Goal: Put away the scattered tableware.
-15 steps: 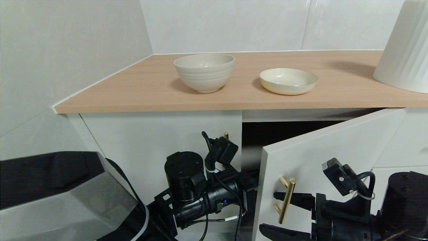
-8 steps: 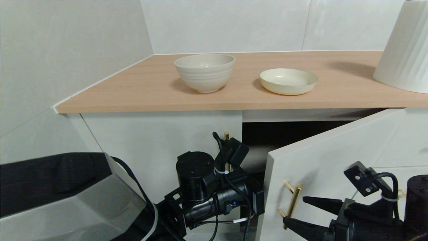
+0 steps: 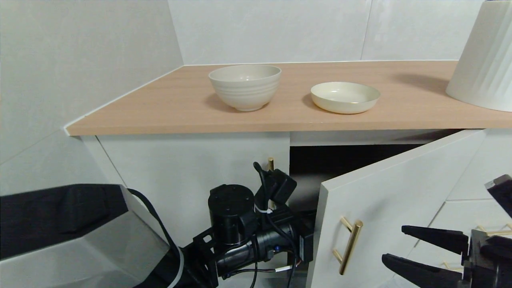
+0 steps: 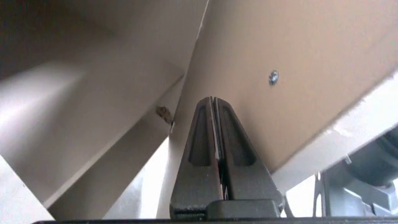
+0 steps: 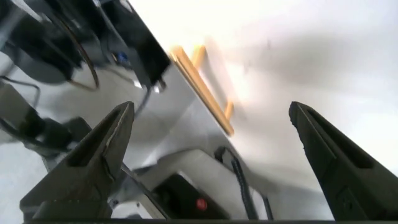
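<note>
The bowl (image 3: 245,86) and plate (image 3: 345,97) stand upright on the counter (image 3: 160,112) in the upper middle of the head view, bowl left, plate right, near each other but apart. Both grippers are well below them, by the cabinet.

The right gripper (image 3: 394,244), lower right, is spread wide and holds nothing. Its tips point at the door (image 3: 400,188) just right of the brass handle (image 3: 349,245) (not touching it). In the right wrist view the handle (image 5: 200,87) shows between the spread fingers (image 5: 102,155). The left gripper (image 4: 212,109) is closed, fingers pressed together on nothing, close to a pale panel (image 4: 298,68) with a screw in it.

The counter is wood-toned and set in a corner of white tiled walls, with a ribbed white object (image 3: 484,60) at the upper right edge. The door stands ajar, swung toward the lower right, with a dark opening (image 3: 344,156) behind it. The counter's front edge crosses mid-frame. There is bare counter left of the bowl and between the plate and the ribbed object.
</note>
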### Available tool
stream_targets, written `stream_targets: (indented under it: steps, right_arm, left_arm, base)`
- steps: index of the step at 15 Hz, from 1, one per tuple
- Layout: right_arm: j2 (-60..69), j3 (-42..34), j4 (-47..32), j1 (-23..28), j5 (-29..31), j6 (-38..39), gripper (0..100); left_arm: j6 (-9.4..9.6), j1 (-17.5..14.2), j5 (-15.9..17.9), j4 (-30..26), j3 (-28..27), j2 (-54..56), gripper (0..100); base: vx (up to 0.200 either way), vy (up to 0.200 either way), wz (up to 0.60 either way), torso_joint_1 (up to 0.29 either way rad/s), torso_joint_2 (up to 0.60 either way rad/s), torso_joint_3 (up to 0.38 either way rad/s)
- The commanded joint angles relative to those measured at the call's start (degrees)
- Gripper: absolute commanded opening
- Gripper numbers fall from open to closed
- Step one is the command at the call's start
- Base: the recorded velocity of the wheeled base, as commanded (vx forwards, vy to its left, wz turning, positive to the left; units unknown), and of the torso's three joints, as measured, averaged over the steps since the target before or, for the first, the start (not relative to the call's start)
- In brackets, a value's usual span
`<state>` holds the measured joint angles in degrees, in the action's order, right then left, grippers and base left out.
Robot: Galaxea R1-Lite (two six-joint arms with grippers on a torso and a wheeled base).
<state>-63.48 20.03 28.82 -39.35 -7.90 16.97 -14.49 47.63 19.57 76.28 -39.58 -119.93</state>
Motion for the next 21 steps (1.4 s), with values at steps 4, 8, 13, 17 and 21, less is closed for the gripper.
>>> stream_targets:
  steps: [4, 8, 13, 17, 21]
  right_arm:
    - [3.1, 0.4, -0.2, 0.0, 0.0, 0.0, 100]
    - [4.4, 0.4, -1.0, 0.0, 0.0, 0.0, 100]
    - [6.5, 0.6, -2.5, 0.0, 0.0, 0.0, 100]
    - [7.0, 0.6, -2.5, 0.0, 0.0, 0.0, 100]
    - [7.1, 0.6, -2.5, 0.0, 0.0, 0.0, 100]
  left_arm:
    - [-0.01, 1.6, 0.0, -3.1, -0.2, 2.4, 0]
    - [-0.01, 2.1, 0.0, -9.3, -4.5, 1.0, 0]
    - [-0.01, 2.6, -0.8, -9.5, -5.6, 0.1, 0]
    - [0.08, 2.9, -0.8, -9.5, -5.9, -0.1, 0]
    - [-0.01, 2.9, -0.8, -11.9, -9.5, -2.4, 0]
  base:
    - [0.0, 0.0, 0.0, 0.0, 0.0, 0.0]
    - [0.0, 0.0, 0.0, 0.0, 0.0, 0.0]
    - [-0.12, 0.0, 0.0, 0.004, 0.0, 0.002]
    - [-0.15, 0.0, 0.0, 0.001, 0.0, 0.007]
    - [0.0, 0.0, 0.0, 0.0, 0.0, 0.0]
